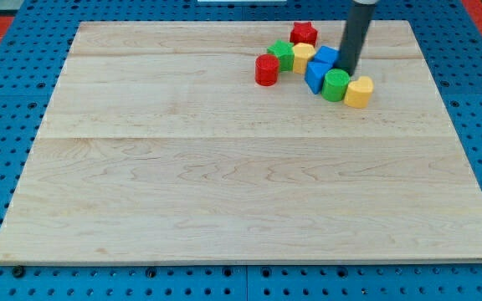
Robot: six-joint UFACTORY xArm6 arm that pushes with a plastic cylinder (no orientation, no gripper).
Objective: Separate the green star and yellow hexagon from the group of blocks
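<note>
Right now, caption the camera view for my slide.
My tip rests by the blue blocks in a cluster holding the green star and yellow hexagon.

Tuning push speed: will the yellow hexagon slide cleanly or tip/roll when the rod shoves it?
Probably slides: the yellow hexagon looks squat and flat-based on the smooth wooden board, so tipping or rolling seems unlikely. It touches the green star, so a push from that side may drag both. My tip sits to the right of them, beside the blue blocks; an off-centre push may spin it.
</note>
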